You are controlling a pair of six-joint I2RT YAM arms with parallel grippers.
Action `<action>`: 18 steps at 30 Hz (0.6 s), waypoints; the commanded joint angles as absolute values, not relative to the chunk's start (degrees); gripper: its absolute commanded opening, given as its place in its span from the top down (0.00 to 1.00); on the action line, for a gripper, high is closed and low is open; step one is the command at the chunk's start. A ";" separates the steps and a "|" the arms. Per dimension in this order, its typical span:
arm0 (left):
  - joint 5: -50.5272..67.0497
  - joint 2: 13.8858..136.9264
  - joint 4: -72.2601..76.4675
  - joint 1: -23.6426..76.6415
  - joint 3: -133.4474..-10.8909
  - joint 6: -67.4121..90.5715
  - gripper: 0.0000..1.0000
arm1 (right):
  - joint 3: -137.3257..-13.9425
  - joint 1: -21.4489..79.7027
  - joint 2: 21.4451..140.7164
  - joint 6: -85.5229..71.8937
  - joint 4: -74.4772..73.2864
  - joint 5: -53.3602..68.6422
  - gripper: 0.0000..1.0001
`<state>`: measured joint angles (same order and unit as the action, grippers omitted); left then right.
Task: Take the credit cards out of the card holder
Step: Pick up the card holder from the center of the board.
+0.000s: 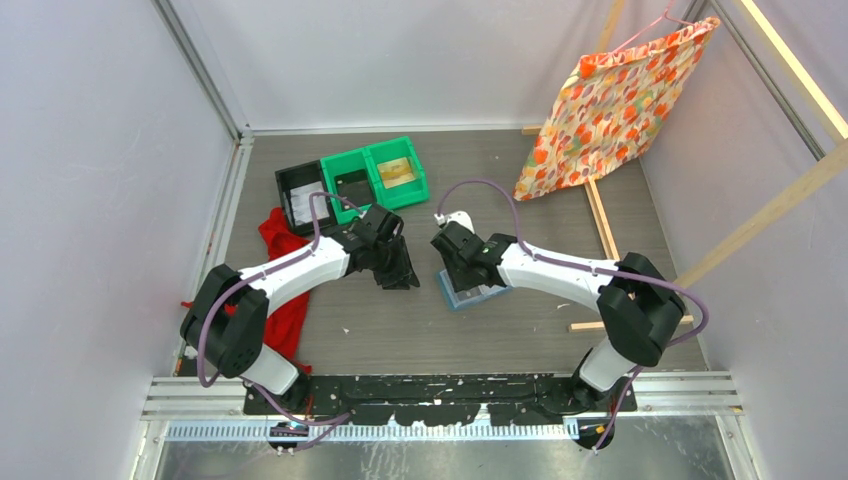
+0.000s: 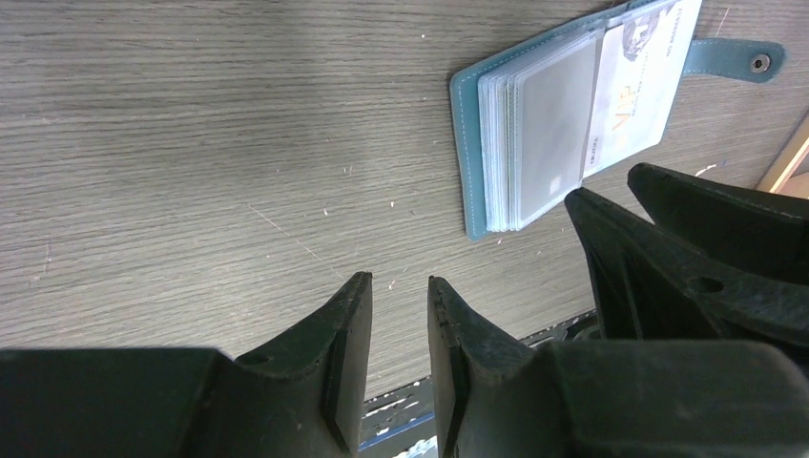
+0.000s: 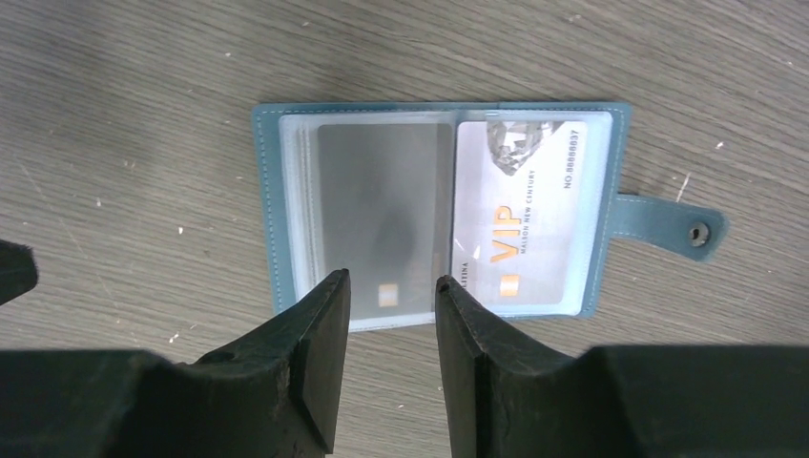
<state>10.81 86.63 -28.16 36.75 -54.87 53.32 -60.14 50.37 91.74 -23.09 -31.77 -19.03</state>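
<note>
Card holder (image 3: 434, 215) lying open on table (image 3: 143, 143), cards (image 3: 520, 215) in its sleeves, bins (image 1: 375, 175) behind, cloth (image 1: 285, 275) left

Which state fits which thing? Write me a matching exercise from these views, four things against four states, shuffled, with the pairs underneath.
Things:
1. card holder
2. VIP card
3. red cloth
4. flowered cloth

States:
A. hangs from the wooden frame
B. lies open on the table
C. lies crumpled near the left edge of the table
D. is tucked into a clear sleeve

Pairs: 1-B, 2-D, 3-C, 4-A
</note>
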 commanded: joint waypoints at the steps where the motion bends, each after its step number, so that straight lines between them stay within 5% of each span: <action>1: 11.70 85.01 -28.17 36.69 -54.58 52.60 0.70 | -58.91 48.96 88.52 -25.20 -31.13 -21.74 0.57; 8: 12.13 85.68 -27.94 36.67 -54.66 52.85 0.69 | -59.65 49.47 90.46 -21.70 -31.05 -14.78 0.34; 18: 18.92 89.13 -12.89 37.66 -52.50 59.78 0.68 | -59.94 49.96 94.82 -20.87 -29.31 -15.72 0.29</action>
